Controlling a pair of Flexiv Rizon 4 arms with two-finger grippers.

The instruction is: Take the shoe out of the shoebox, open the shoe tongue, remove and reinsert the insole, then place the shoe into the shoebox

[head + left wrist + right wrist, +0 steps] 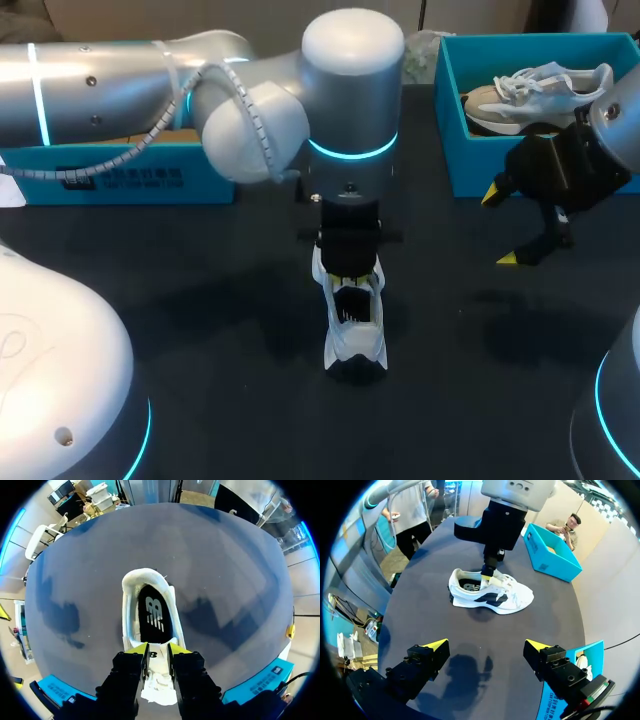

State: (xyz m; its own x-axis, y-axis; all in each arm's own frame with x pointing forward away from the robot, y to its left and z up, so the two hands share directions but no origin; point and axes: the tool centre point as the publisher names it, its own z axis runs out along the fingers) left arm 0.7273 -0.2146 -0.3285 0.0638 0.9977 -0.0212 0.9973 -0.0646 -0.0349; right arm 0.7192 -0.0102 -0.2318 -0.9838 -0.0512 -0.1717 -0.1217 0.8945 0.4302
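Observation:
A white shoe (352,318) with a dark side mark stands on the black table, mid-table. My left arm comes over it from above. In the left wrist view my left gripper (157,651) has its yellow tips on either side of the white tongue (158,667) and is shut on it. The black insole (155,617) shows inside the shoe ahead of the fingers. My right gripper (503,226) hangs open and empty to the right, in front of the teal shoebox (450,120); from its own view the shoe (492,592) lies well ahead of the right gripper (486,646).
A second pale shoe (540,88) lies inside the shoebox at the back right. Another teal box (120,178) stands at the back left, partly behind my left arm. Dark tabletop (200,330) lies around the shoe.

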